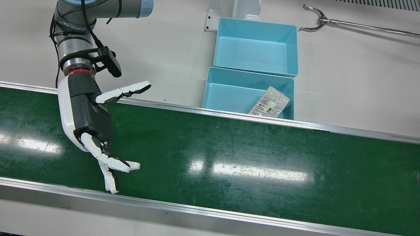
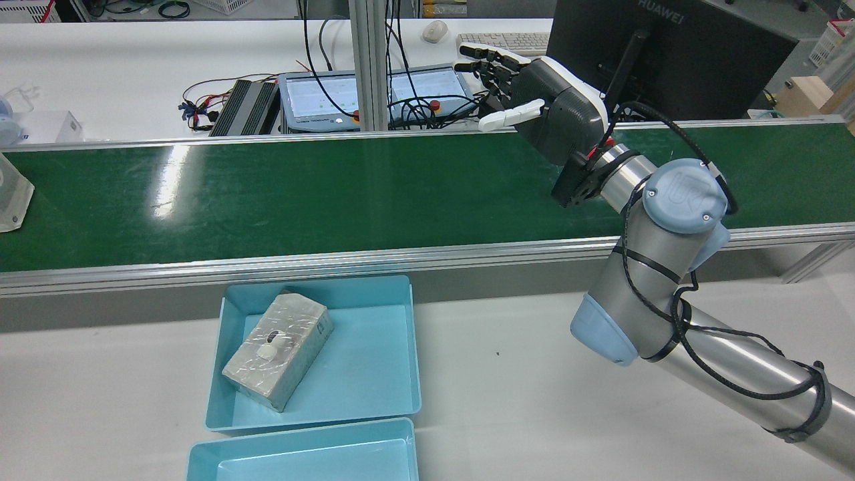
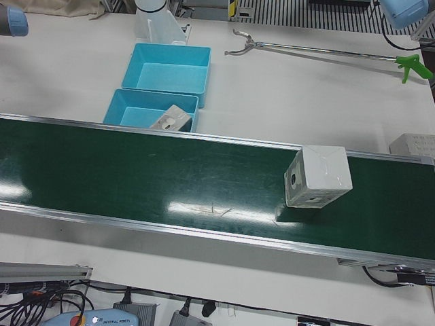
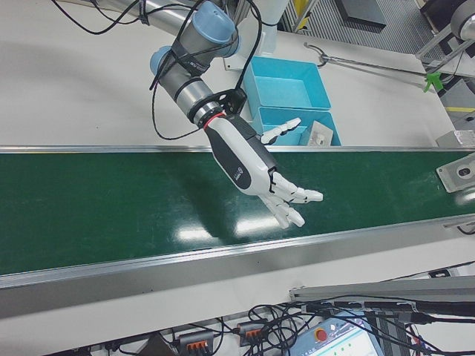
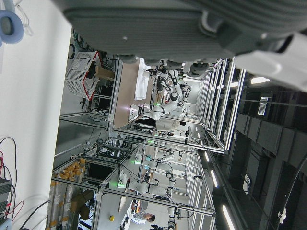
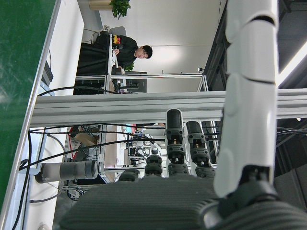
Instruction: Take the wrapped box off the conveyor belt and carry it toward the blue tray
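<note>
A white wrapped box (image 3: 317, 178) stands on the green conveyor belt (image 3: 136, 176) in the left-front view; it shows at the belt's end in the rear view (image 2: 12, 194) and the right-front view (image 4: 460, 174). A silver wrapped box (image 1: 269, 102) lies tilted in the blue tray (image 1: 223, 95) beside the belt, also seen from the rear (image 2: 278, 351). My right hand (image 1: 90, 121) hovers over the belt, open and empty, far from both boxes. It also shows in the right-front view (image 4: 256, 170). My left hand (image 5: 168, 24) shows only in its own view, with nothing held.
A second blue tray (image 1: 257, 46) stands empty behind the first. A long metal reacher tool (image 1: 328, 21) lies on the white table to the right of the trays. The belt has aluminium side rails (image 1: 229, 114). Cables, a monitor and control gear (image 2: 374, 93) sit beyond the belt.
</note>
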Controlling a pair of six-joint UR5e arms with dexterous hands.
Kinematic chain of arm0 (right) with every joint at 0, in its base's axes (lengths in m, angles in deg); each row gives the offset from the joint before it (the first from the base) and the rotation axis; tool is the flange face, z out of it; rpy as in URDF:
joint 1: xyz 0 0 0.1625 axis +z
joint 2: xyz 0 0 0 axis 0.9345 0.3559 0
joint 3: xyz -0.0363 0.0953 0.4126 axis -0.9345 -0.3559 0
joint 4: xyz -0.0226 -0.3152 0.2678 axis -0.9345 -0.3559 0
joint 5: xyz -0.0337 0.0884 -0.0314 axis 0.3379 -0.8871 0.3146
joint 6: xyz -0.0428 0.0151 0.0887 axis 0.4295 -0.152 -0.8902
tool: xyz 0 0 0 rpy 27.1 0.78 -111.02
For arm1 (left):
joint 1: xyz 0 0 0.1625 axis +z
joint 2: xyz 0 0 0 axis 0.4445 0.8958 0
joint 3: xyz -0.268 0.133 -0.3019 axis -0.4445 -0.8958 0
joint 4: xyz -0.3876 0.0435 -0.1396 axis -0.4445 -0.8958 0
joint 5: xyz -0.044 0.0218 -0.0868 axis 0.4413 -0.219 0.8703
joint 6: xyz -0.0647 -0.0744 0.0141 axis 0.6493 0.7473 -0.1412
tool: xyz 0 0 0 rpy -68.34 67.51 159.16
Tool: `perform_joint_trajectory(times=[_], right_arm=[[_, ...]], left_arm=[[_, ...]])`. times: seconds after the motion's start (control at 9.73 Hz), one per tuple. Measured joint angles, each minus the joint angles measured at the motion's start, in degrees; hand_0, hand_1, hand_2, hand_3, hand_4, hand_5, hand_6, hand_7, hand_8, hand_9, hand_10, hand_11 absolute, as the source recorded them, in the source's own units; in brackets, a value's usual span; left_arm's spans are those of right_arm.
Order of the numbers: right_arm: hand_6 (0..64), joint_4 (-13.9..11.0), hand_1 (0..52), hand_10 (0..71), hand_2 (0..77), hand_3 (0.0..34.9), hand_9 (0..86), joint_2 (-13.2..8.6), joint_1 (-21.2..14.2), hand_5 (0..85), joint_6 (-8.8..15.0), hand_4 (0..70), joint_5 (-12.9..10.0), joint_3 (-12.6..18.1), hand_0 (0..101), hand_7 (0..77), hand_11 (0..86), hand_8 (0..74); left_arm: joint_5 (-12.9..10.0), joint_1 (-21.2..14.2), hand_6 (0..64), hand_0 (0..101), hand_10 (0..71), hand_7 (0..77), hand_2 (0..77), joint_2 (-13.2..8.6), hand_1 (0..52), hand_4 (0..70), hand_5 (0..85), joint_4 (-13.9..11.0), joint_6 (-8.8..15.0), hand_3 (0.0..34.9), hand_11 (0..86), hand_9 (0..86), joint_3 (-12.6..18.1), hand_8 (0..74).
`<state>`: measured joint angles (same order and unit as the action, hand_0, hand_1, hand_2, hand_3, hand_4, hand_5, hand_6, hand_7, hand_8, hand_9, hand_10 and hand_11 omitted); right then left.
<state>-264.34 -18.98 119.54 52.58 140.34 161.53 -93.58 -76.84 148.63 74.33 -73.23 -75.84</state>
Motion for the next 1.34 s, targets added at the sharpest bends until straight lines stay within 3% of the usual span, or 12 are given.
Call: perform_joint_trajectory(times=[1.34], right_arm=[[12.5, -0.1, 13.1, 0.5, 7.6, 0.0, 7.6, 0.0, 0.4, 15.3, -0.5, 17.5, -0.5, 0.0, 48, 26.7, 2.2, 4.9]], left_arm=[[0.0, 0.0, 0.5, 0, 0.0, 0.5, 1.1, 0.0, 0.0, 0.0, 1.1, 0.0, 0.0, 0.0, 0.5, 0.5, 0.0, 0.5]])
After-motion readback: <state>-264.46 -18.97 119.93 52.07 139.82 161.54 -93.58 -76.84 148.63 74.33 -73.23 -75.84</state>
